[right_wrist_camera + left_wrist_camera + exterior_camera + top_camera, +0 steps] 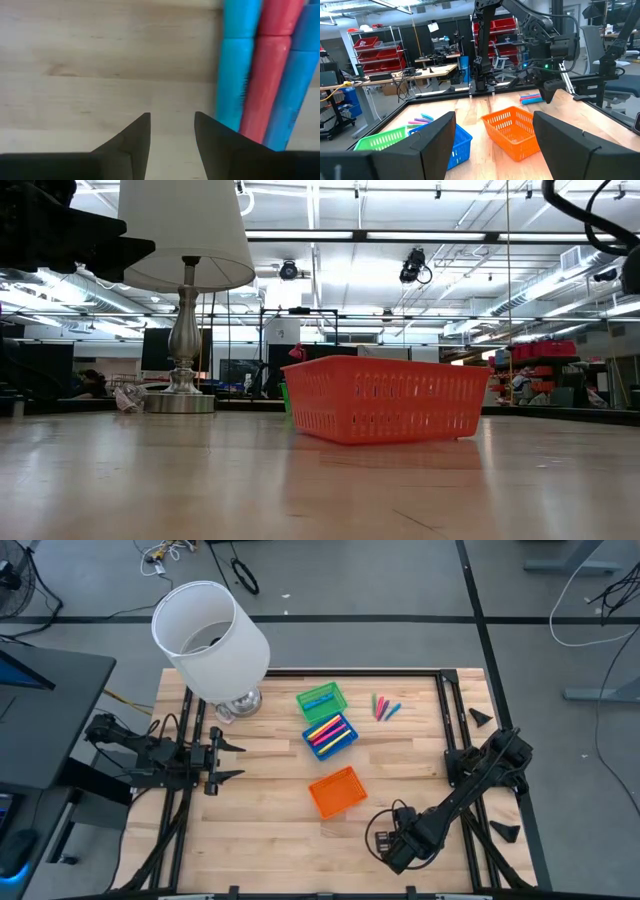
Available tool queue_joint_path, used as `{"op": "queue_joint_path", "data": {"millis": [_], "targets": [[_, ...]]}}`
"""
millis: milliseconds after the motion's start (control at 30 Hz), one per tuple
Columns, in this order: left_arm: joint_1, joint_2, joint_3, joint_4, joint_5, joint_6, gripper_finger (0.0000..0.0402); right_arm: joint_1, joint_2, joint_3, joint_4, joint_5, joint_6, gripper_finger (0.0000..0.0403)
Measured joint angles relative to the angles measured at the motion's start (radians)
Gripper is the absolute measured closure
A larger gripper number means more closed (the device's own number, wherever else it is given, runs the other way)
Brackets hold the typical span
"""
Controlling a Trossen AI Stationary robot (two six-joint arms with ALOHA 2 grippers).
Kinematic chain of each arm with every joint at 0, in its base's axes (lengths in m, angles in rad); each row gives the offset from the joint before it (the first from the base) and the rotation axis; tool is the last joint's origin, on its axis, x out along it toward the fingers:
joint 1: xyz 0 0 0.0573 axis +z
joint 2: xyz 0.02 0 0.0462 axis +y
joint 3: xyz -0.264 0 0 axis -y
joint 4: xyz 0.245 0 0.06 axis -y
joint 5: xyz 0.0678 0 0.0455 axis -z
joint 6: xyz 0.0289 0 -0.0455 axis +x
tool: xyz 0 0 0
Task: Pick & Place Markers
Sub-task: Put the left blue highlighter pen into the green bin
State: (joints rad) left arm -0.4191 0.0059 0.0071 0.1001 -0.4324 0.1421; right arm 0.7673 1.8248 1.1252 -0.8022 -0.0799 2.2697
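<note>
An overhead camera looks straight down on the whole table (250, 810). A tabletop-level camera faces the orange tray (385, 398), also seen from the left wrist. The right wrist camera sits close above wood.

No legible text, label, brand, number or sign in any of the 4 views.

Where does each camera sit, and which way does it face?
High view: overhead, facing straight down; both arms show.
Low view: at table-top height, looking level across to the orange tray and lamp; the left gripper shows.
Left wrist view: on the left arm, facing across the trays; the open left gripper frames it.
Right wrist view: on the right arm, facing down at blue and red markers past the open right gripper.
Shared: the orange tray, in high, low and left wrist views.
</note>
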Motion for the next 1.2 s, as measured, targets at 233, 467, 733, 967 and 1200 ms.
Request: {"op": "queue_joint_path", "data": {"millis": [233, 467, 733, 967, 1200], "targets": [[0.0, 0.0, 0.0, 0.0, 0.0, 0.0, 0.0129, 0.005, -0.011, 0.021, -0.085, 0.0, -0.027, 0.025], [0.0, 0.0, 0.0, 0.0, 0.0, 0.0, 0.0129, 0.026, -0.058, 0.016, -0.145, -0.048, -0.001, 0.025], [0.0, 0.0, 0.0, 0.0, 0.0, 0.0, 0.0129, 0.025, -0.053, -0.073, 0.01, -0.059, 0.0, 0.025], [0.0, 0.0, 0.0, 0.0, 0.0, 0.0, 0.0129, 0.021, -0.013, -0.075, 0.02, -0.057, -0.006, 0.025], [0.0, 0.0, 0.0, 0.0, 0.0, 0.0, 0.0129, 0.013, -0.007, -0.074, 0.023, -0.06, -0.043, 0.0272]]}}
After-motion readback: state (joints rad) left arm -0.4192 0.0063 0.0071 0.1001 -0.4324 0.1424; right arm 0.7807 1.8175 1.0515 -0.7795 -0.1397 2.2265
